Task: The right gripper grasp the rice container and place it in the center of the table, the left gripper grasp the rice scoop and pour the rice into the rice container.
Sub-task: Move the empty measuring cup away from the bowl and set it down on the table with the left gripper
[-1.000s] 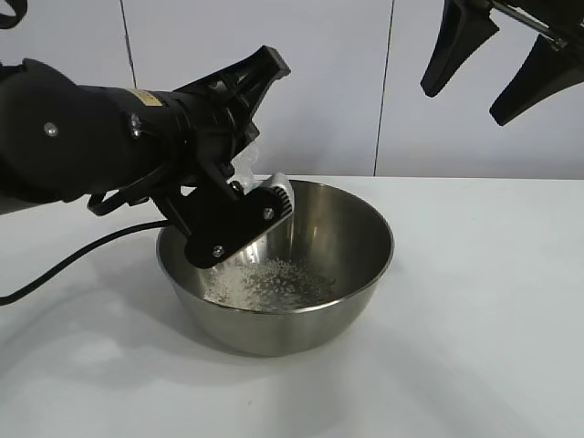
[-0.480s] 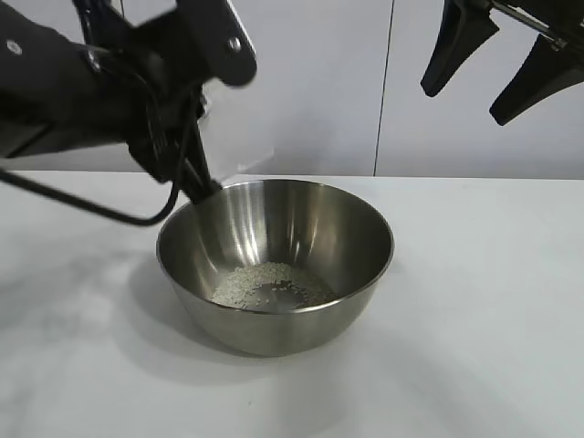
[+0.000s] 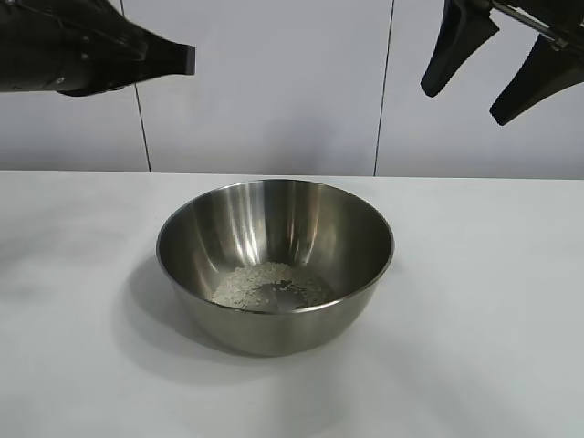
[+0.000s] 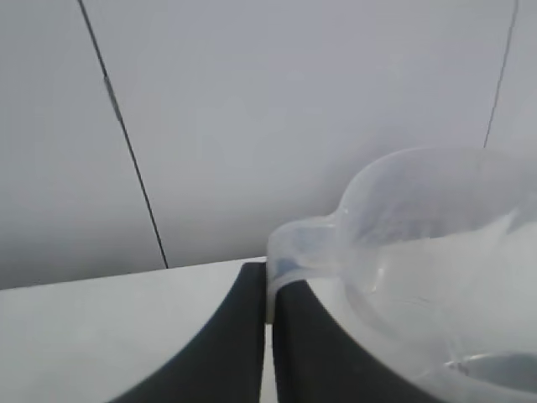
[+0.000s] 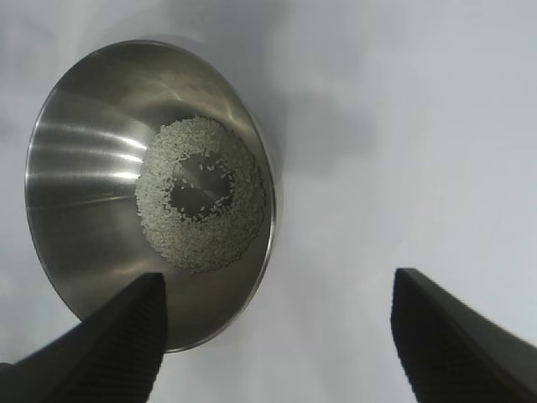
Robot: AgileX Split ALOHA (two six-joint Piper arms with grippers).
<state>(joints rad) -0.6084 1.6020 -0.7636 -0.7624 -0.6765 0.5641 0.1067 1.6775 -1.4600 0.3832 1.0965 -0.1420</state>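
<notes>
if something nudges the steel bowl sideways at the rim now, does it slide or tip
Probably slides: the rice container is polished steel on the smooth white table. Its rounded underside suggests it may rock first. The thin ring of rice likely adds little weight.

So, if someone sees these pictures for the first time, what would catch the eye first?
First, the large shiny stainless-steel bowl in the middle of the plain white table, with a ring of small white rice grains on its bottom. Next, the open black right end effector high above at the right. The left end effector holds a small translucent plastic scoop.
</notes>
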